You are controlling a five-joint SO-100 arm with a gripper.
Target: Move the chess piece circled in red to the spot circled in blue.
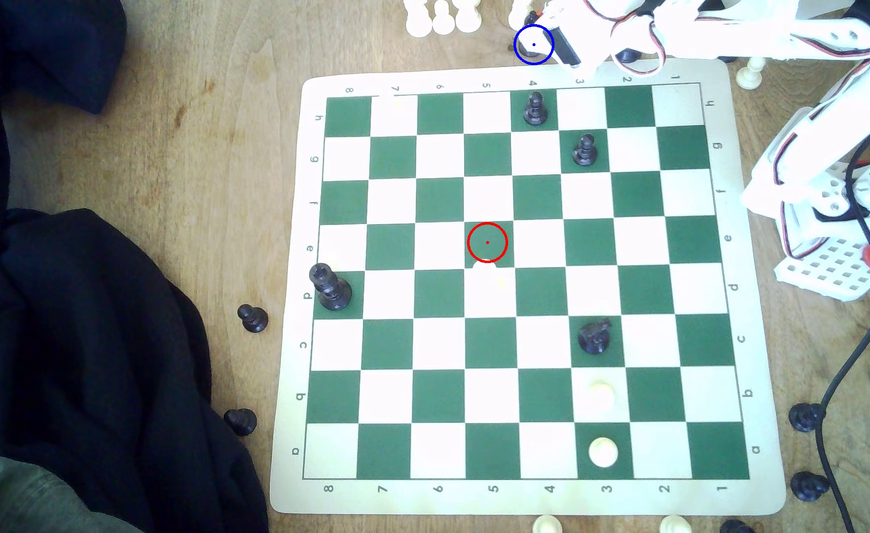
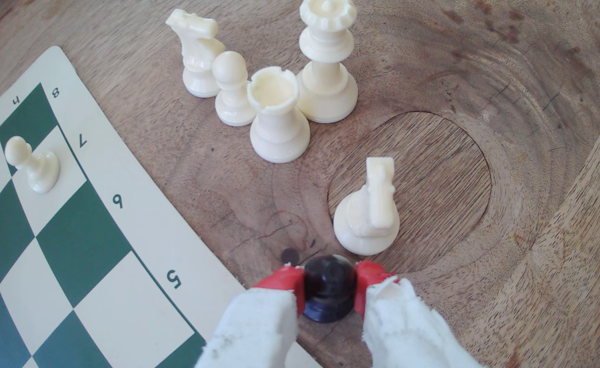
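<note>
The chess piece circled in red, a small black pawn (image 2: 328, 288), stands on bare brown wood just off the board's numbered edge. My gripper (image 2: 328, 274) is shut on it, one red fingertip (image 2: 288, 279) pressed against each side. A small dark knot (image 2: 289, 254) in the wood lies right beside the pawn. In the exterior view the pawn (image 1: 527, 49) shows dark inside the blue ring (image 1: 533, 44) beyond the board's far edge, with my gripper (image 1: 539, 28) over it. The red ring (image 1: 487, 242) marks a green square with no piece on it now.
A white knight (image 2: 367, 212) stands close beside the pawn. A white rook (image 2: 278, 116), queen (image 2: 327, 63), pawn and second knight cluster farther off. Black pieces stand on the chessboard (image 1: 520, 499). Dark cloth (image 1: 89, 333) covers the exterior view's left, and a black cable (image 1: 853, 359) runs down its right.
</note>
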